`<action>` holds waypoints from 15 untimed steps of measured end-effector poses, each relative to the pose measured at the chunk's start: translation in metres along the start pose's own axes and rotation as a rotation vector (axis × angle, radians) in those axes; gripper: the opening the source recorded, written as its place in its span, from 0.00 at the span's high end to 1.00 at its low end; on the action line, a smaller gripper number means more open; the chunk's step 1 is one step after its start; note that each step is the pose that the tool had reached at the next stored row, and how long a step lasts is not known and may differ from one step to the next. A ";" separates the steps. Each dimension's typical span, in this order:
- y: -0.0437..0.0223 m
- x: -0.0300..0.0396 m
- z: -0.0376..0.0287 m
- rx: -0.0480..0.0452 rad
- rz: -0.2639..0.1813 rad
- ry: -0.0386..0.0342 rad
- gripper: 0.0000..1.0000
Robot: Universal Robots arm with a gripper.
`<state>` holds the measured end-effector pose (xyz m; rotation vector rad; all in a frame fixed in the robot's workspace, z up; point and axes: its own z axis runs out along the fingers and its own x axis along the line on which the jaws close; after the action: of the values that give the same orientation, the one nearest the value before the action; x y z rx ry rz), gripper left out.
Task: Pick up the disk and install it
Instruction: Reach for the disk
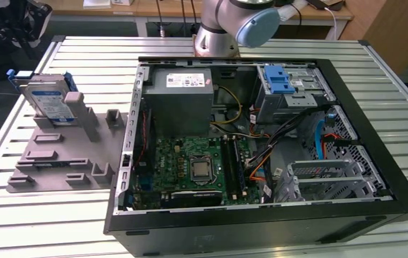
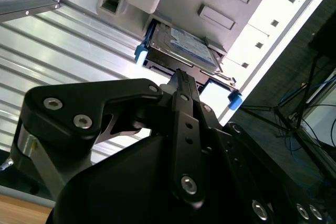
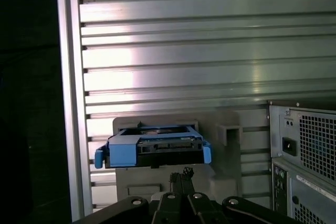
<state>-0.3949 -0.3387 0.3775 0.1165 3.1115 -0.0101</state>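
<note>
A silver hard drive, the disk (image 1: 49,101), is shown standing on edge in a slot of a grey holder block (image 1: 60,161). The block lies on a slatted metal table (image 1: 38,220), at about nine o'clock from the open computer case (image 1: 379,134) in the exterior view. The disk has not been picked up.

In the first wrist view the gripper (image 3: 182,172) is seen near the disk's blue-framed upper edge but apart from it. Its fingers are drawn together with no visible gap, and nothing is held.

The disk is judged to be stiff, fairly heavy for its size, and easily harmed by a knock or a drop. Its metal faces are probably slippery. A hold across the two broad faces, near the exposed upper edge, is judged safest. The thin blue plastic carrier is best left unsqueezed, since it may flex.

A grey post (image 1: 74,106) of the holder is seen just beside the disk at its three o'clock, narrowing access there. Inside the case, a power supply box (image 1: 178,99) is placed at eleven o'clock and a drive cage (image 1: 293,94) with a blue latch at one o'clock. Loose cables (image 1: 261,156) are strung below the cage and could snag.
</note>
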 end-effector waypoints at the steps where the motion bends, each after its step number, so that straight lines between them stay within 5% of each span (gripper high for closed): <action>1: -0.0001 0.0005 0.0001 -0.0001 0.000 -0.0001 0.89; 9: 0.0001 0.0030 0.0001 0.0000 0.000 0.0000 0.89; 15: 0.0022 0.0128 0.0006 -0.0001 0.000 -0.0001 0.89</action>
<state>-0.4075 -0.3355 0.3766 0.1165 3.1114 -0.0100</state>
